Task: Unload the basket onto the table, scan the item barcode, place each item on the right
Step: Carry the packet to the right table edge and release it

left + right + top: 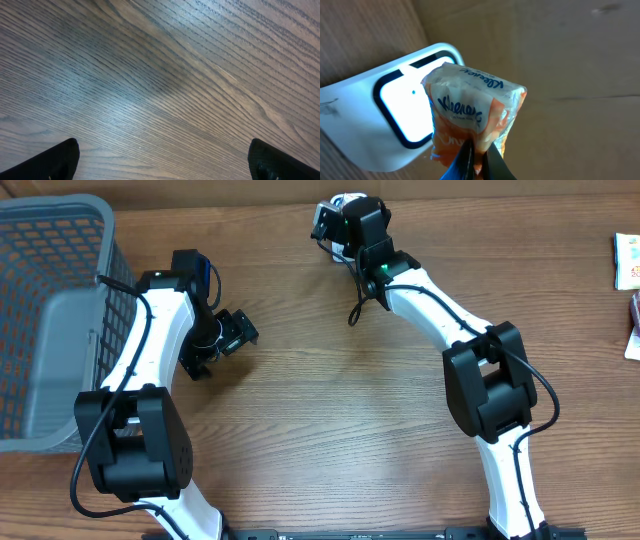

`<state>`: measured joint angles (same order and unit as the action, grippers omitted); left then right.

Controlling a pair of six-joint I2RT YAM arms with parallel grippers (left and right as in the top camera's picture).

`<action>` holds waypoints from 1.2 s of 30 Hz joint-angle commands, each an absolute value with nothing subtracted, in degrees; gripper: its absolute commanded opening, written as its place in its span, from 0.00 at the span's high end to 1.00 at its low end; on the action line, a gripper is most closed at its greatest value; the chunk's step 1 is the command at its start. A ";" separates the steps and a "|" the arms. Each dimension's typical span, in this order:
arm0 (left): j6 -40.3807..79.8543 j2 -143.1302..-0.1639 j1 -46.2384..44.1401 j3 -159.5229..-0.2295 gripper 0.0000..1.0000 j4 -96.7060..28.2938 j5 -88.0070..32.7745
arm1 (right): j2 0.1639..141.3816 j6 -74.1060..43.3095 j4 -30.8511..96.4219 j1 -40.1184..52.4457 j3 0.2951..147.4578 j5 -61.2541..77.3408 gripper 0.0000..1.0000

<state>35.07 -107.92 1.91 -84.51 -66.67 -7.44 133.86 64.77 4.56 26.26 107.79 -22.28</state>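
Right arm (430,300) reaches to the far middle of the bench (330,410). Right jaws are closed, pinching the lower edge of the Kleenex tissue pack (472,107). The pack is held off the bench, in front of the white scanner (365,100). In the right wrist view it overlaps the right side of the scanner's lit window (402,112); whether the two touch cannot be told. Its wrap is crumpled, orange and white, with the blue brand lettering facing the wrist camera. Which face carries the barcode cannot be told. From overhead the pack and scanner are mostly hidden under the wrist. Left arm (150,350) is bent over the left part of the bench. Left jaws stand wide open and hold nothing. Their dark fingertips (50,162) sit at the two lower corners of the left wrist view, with only bench wood grain between them. Grey mesh basket (60,240) stands at the far-left corner, just beside the left arm. Two small packets (628,260) lie at the right edge, cut off by the frame.
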 commanded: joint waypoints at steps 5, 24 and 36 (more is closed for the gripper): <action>36.01 -108.12 1.85 -85.67 0.01 -66.76 -7.01 | 134.74 64.79 0.23 25.69 108.92 -27.05 0.96; 36.01 -108.12 1.85 -85.67 0.01 -66.78 -7.01 | 119.13 -6.24 35.90 -3.66 108.95 -42.85 0.96; 36.01 -108.12 1.85 -85.67 0.01 -66.76 -7.03 | 115.52 -19.64 49.60 -29.93 108.95 -16.56 0.96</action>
